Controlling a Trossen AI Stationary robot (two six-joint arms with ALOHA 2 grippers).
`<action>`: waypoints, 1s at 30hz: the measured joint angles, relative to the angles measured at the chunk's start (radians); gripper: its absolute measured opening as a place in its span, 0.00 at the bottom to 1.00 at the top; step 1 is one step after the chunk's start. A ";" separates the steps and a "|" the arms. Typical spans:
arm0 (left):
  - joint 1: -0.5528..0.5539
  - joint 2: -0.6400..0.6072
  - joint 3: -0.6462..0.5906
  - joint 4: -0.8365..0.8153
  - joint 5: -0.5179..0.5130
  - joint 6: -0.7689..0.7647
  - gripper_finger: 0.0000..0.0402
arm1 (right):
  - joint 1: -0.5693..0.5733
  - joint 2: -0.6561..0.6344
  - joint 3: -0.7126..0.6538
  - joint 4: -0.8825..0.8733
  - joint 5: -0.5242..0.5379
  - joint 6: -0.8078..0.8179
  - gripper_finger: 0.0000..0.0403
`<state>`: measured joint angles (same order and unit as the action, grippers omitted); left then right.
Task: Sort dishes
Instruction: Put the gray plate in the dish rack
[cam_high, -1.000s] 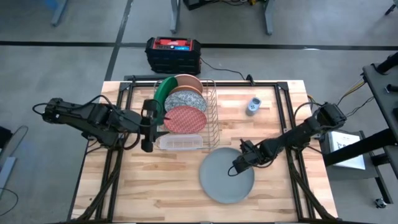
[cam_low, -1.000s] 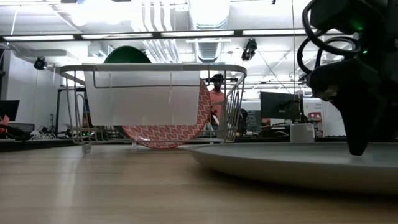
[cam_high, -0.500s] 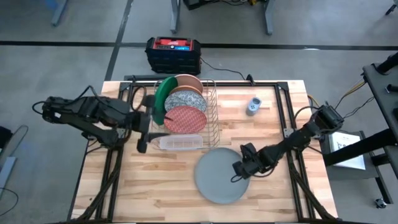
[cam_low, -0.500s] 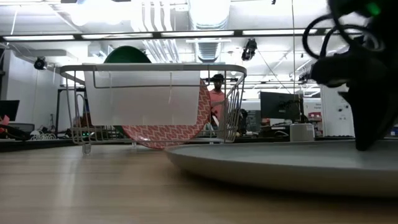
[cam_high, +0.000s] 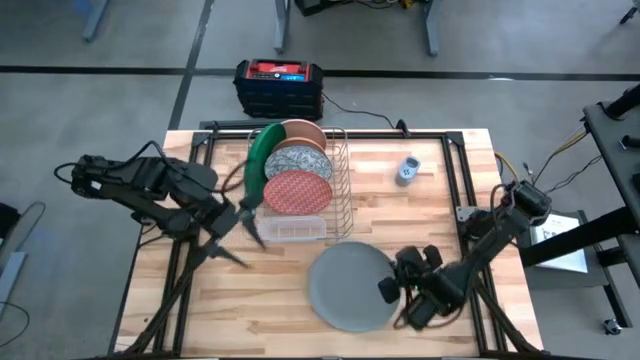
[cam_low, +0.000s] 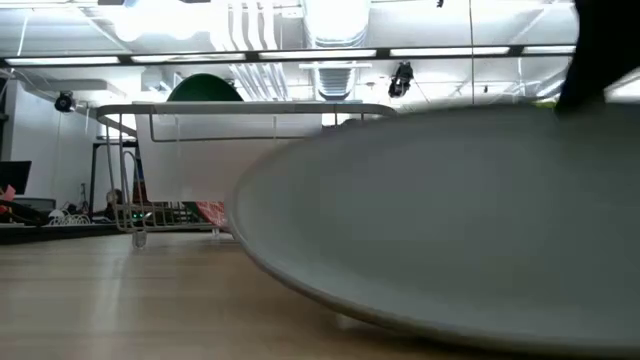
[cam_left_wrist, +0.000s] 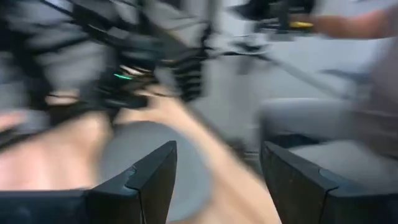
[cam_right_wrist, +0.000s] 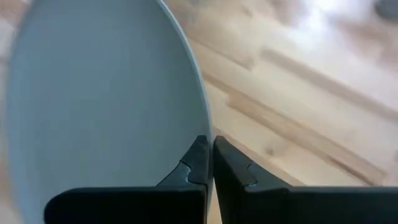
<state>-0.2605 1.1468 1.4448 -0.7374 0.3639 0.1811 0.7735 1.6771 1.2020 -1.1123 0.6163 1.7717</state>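
Note:
The grey plate (cam_high: 345, 288) lies near the table's front edge, right rim raised; in the low view this plate (cam_low: 450, 230) fills the lower right of the picture. My right gripper (cam_high: 390, 289) is shut on its right rim. The wire rack (cam_high: 338, 190) holds the dark green plate (cam_high: 259, 160), pink plate (cam_high: 305, 131), speckled plate (cam_high: 297, 160) and red plate (cam_high: 297, 192) upright on their edges. My left gripper (cam_high: 248, 222) hovers open just left of the rack's front end, empty (cam_left_wrist: 217, 180). My right gripper pinches the grey plate's right rim (cam_right_wrist: 204, 127) between its two fingers (cam_right_wrist: 194, 163). The fingers come from the table's right side, slanting down, and lie across the rim. The plate is tilted, its held side raised and its left side low by the table.
A clear tray (cam_high: 290, 229) sits at the rack's near end. A small grey-blue gadget (cam_high: 406, 170) stands at the back right. A black and red box (cam_high: 278, 85) sits on the floor beyond the far edge. Bare wood lies at the front left.
My right gripper has shut on the grey plate's right rim and risen; the plate has slid a little left and its right side has tipped up. My left gripper has swung and turned toward the near right, staying open.

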 joint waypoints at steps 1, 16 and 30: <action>-0.007 0.003 0.000 -0.016 0.047 -0.019 0.55 | 0.013 0.018 0.048 -0.041 0.035 0.002 0.00; -0.307 -0.042 -0.131 -0.141 -0.495 -0.192 0.55 | 0.050 0.387 0.567 -0.458 0.365 -0.035 0.00; -0.353 -0.210 -0.109 -0.095 -0.672 -0.194 0.55 | 0.011 0.260 0.679 -0.459 0.864 -0.307 0.00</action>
<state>-0.6132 0.9364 1.3361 -0.8322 -0.3083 -0.0129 0.7840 1.9368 1.8815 -1.5709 1.4803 1.4650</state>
